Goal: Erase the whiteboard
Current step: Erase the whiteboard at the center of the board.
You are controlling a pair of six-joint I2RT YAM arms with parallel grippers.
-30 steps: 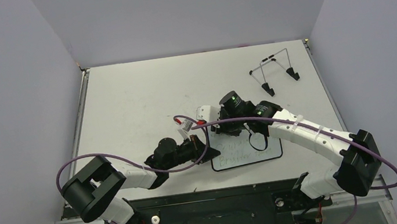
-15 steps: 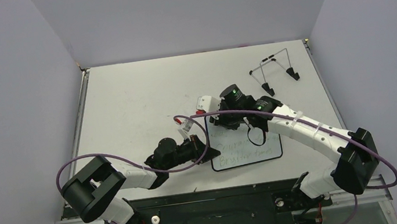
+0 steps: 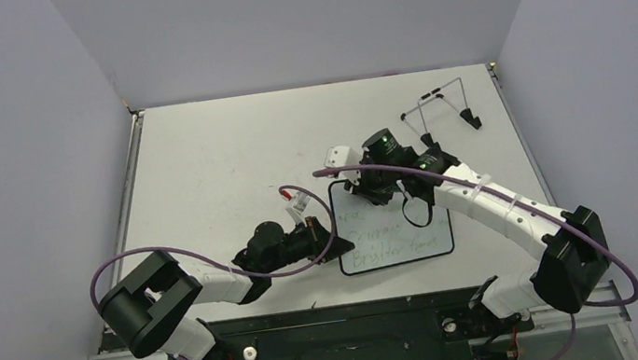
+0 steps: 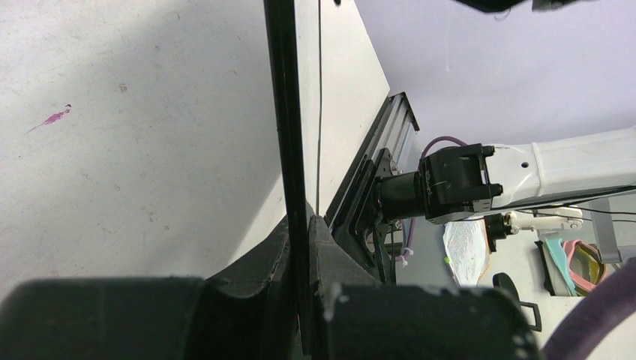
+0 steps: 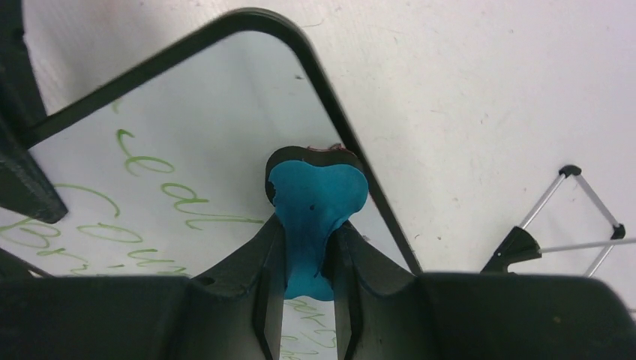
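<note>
Right wrist: fingers (image 5: 270, 270) pinch eraser (image 5: 316, 196) at whiteboard (image 5: 187, 127) rim.

The whiteboard (image 3: 382, 239) was a small white rectangle with a thin black rim and rounded corners. The left gripper held it by its rim above the table (image 3: 199, 159), close to the near edge and a little right of the middle. Several lines of green handwriting crossed its surface, while the patch beside one rounded corner was blank.
</note>
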